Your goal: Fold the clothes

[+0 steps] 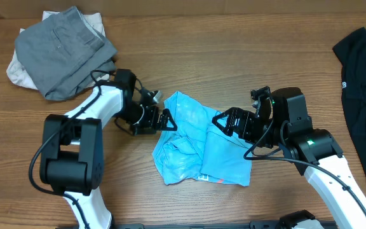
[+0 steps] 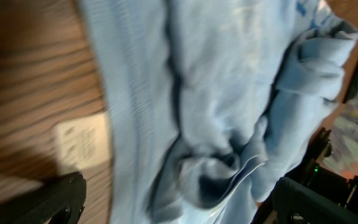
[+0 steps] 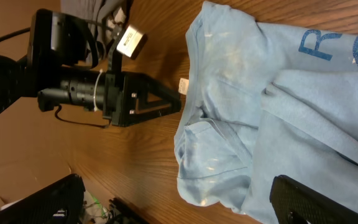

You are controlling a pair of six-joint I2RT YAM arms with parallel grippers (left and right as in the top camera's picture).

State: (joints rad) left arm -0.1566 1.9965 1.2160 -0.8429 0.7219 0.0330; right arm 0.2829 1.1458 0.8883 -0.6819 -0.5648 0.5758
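Two empty grippers, jaws apart: left gripper (image 1: 168,121) and right gripper (image 1: 217,121) flank a crumpled light blue cotton T-shirt (image 1: 189,149) lying between them. Probably best to pinch opposite edges and spread it flat first.

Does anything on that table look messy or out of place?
Yes: the light blue T-shirt in the middle lies crumpled and bunched, not flat. The grey garment at the far left is already folded, on a stack.
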